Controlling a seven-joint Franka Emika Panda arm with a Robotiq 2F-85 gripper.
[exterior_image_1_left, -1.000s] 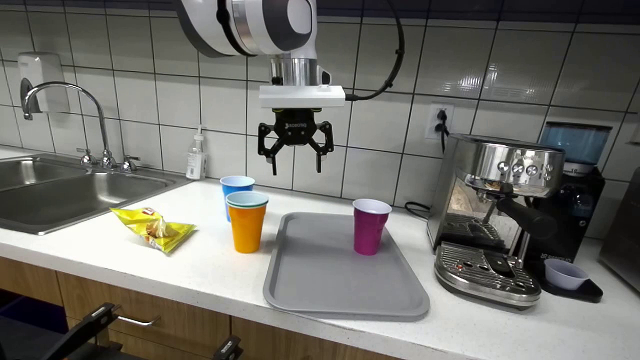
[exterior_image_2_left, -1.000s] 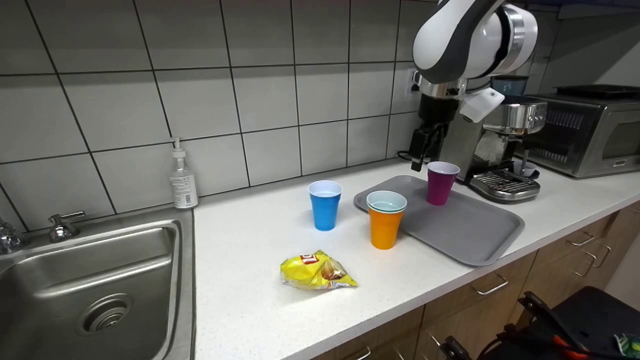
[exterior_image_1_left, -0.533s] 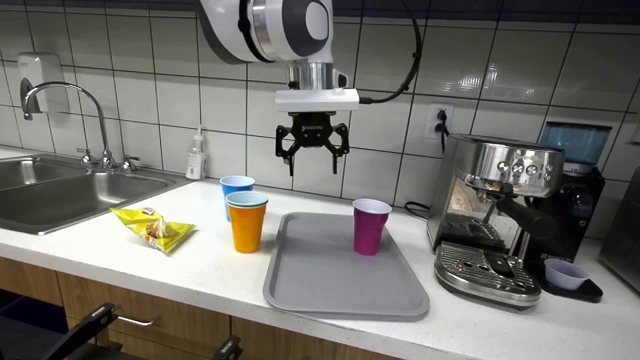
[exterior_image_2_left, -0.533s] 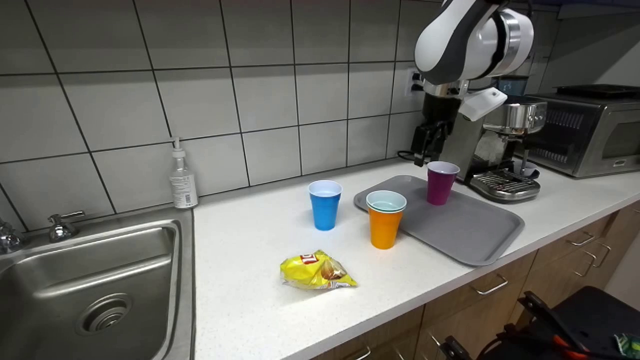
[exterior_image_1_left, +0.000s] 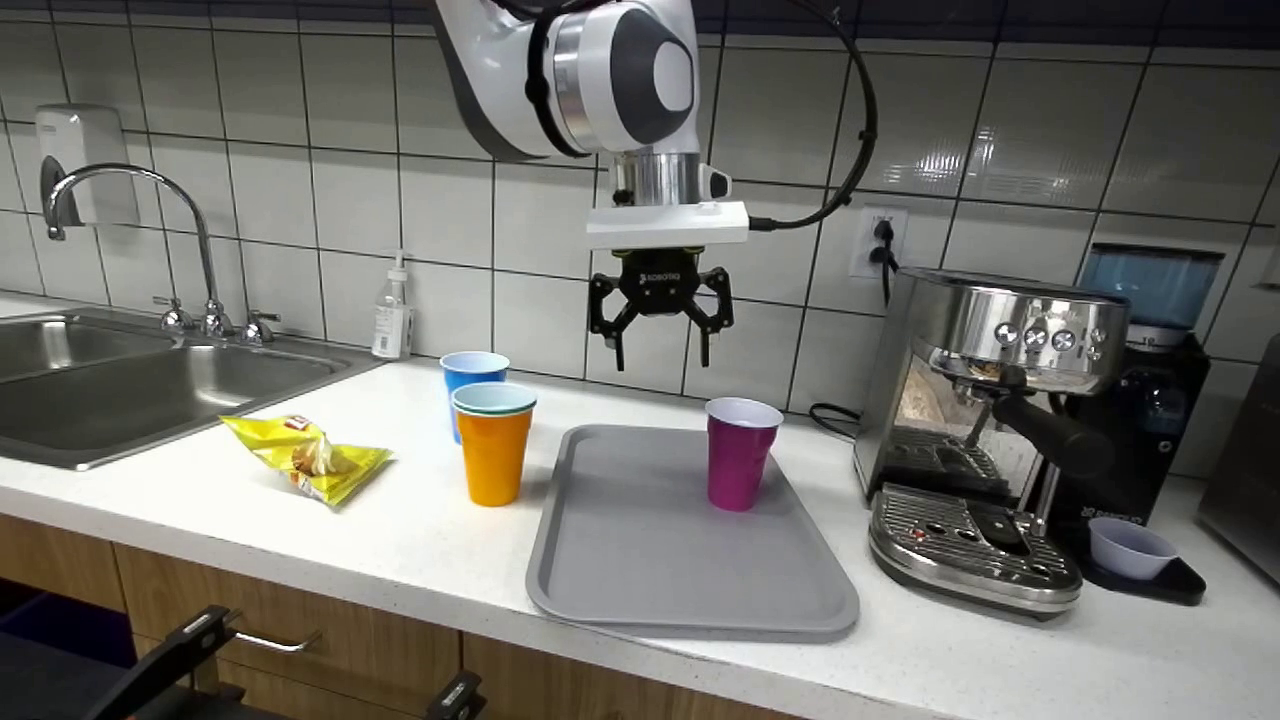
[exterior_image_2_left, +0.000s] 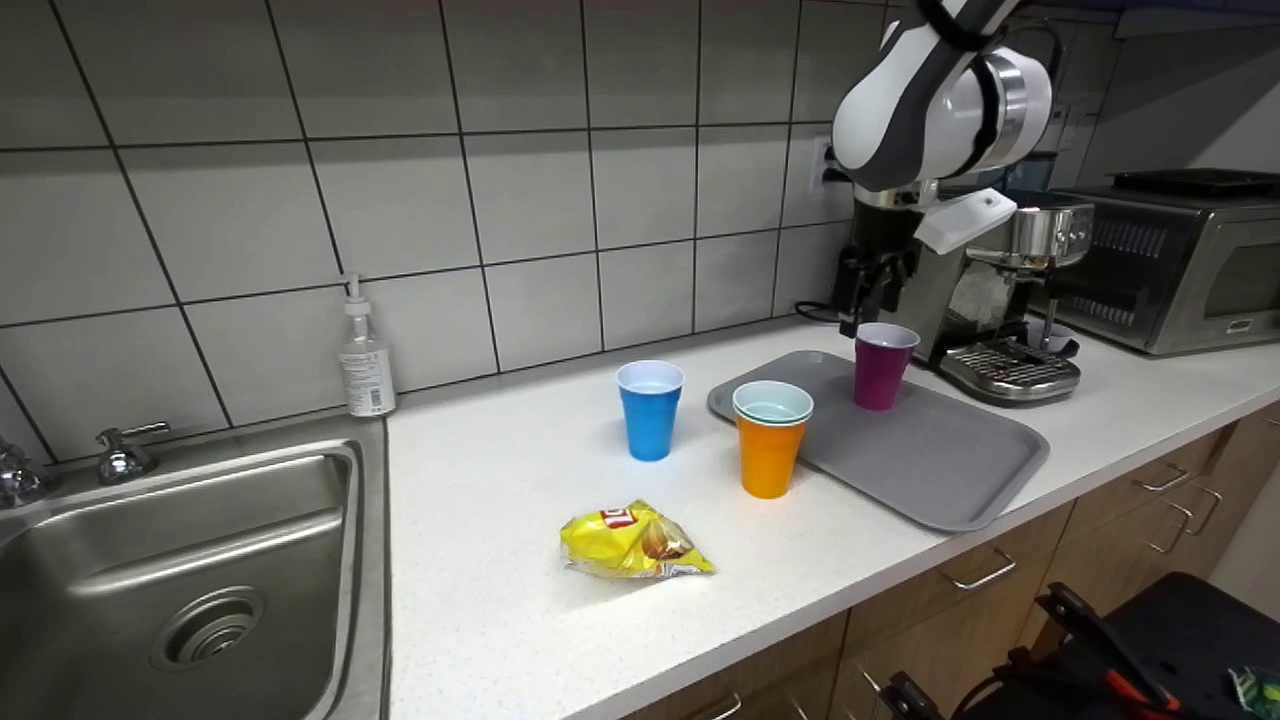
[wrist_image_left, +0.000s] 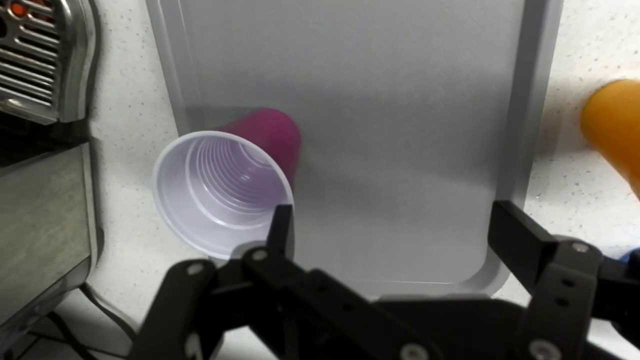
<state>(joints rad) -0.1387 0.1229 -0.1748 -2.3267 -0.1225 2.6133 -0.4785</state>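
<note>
The gripper (exterior_image_1_left: 662, 363) is hanging above the back end of a gray tray (exterior_image_1_left: 680, 560), its jaws standing wide apart and holding nothing. The nearest thing, a purple cup (exterior_image_1_left: 738, 465), is standing upright on the tray, toward the edge facing the coffee machine (exterior_image_1_left: 1000, 355). In the wrist view one jaw is crossing in front of the cup's rim; in an exterior view both tips are showing higher than the rim, apart from it. The cup is looking like thin plastic: probably light, prone to slipping in a loose hold and denting under a hard squeeze. Its upper wall, just below the rim, is seeming the best grip. On the counter (exterior_image_1_left: 420, 540), an orange cup (exterior_image_1_left: 495, 455), a blue cup (exterior_image_2_left: 650, 415) and a yellow snack bag (exterior_image_2_left: 635, 540) are sitting.
</note>
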